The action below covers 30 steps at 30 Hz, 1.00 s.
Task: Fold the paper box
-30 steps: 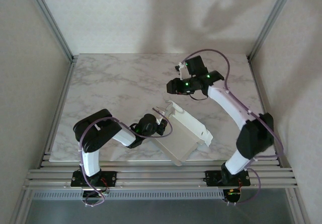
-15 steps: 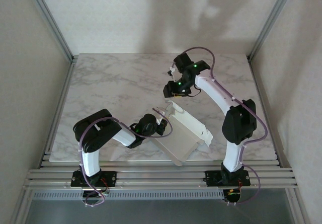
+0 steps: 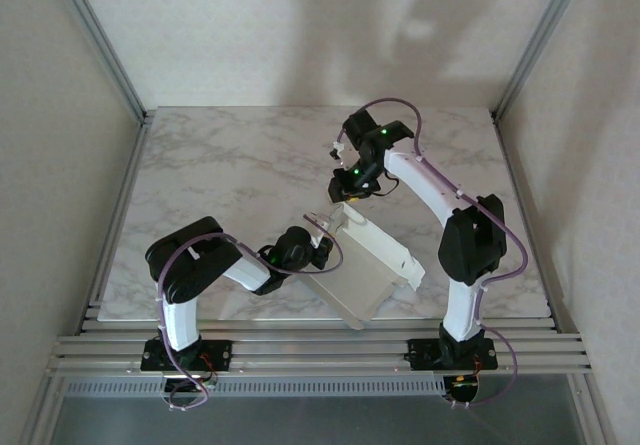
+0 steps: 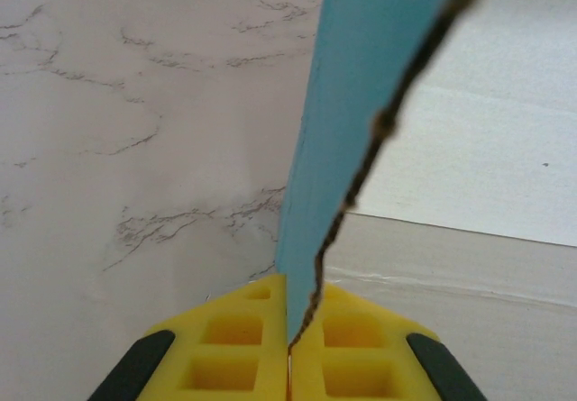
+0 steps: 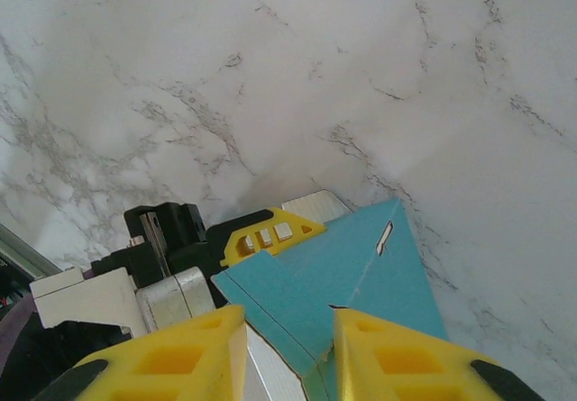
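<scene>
The paper box (image 3: 350, 280) sits tilted at lower centre of the counter (image 3: 220, 165).
The left gripper (image 4: 288, 286) is clenched on its turquoise edge; the right gripper (image 5: 288, 318), jaws apart, hovers above its upper corner.

The left and far stretches of the white marble tabletop (image 3: 220, 175) lie open; the turquoise-and-grey card box (image 3: 368, 265) blocks the near middle.
</scene>
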Each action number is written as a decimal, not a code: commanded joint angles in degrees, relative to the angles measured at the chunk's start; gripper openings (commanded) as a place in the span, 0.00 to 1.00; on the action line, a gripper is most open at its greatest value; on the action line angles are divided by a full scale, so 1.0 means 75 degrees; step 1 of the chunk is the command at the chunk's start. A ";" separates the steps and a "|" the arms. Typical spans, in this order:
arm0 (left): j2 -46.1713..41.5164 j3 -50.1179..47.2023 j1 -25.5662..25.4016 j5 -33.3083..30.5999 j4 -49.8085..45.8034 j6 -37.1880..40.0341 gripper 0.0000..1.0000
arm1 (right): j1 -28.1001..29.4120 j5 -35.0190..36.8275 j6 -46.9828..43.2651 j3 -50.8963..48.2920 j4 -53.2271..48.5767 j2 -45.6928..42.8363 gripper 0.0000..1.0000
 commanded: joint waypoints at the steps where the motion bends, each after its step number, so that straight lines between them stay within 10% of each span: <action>1: 0.0092 -0.0118 -0.0115 -0.0009 -0.1248 0.0146 0.08 | -0.0084 -0.0099 -0.0175 -0.0225 -0.0246 -0.0334 0.27; 30: 0.0091 0.0034 -0.0169 -0.0010 -0.1460 0.0412 0.08 | -0.0176 0.0081 0.0440 0.1154 -0.0224 0.0701 0.34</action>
